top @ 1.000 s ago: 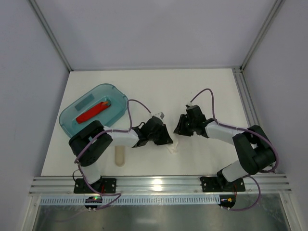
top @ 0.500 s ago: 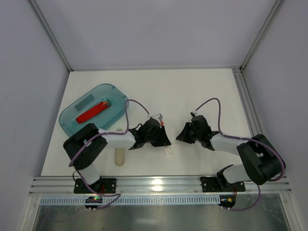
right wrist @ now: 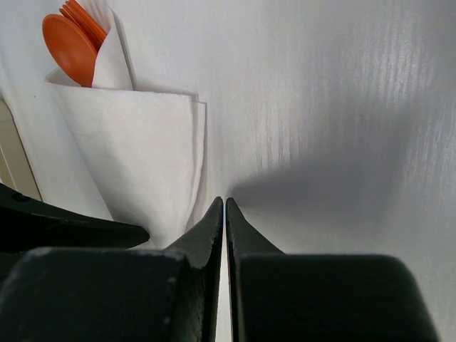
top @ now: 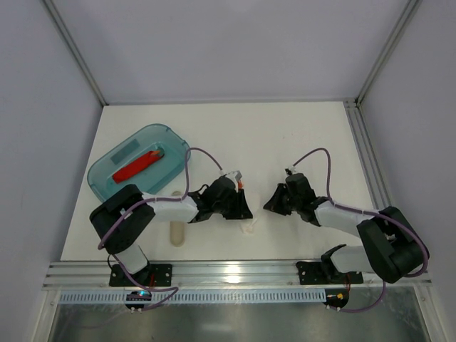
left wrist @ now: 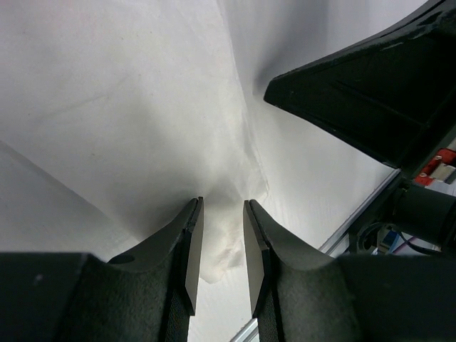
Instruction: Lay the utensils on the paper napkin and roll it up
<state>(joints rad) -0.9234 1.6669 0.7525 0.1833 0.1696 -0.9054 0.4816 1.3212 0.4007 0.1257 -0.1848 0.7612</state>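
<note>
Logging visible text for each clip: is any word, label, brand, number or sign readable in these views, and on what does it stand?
None can be read.
The teal tray has a pale rectangular patch, perhaps a label: too small to read.
A red part at the right edge of the left wrist view: too blurred to tell.
The paper napkin and orange utensils show no print.

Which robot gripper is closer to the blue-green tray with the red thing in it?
Left. The left gripper is to the right of the teal tray, a bit nearer the robot's bases, over the napkin. The right gripper is farther right, beyond the left one.
</note>
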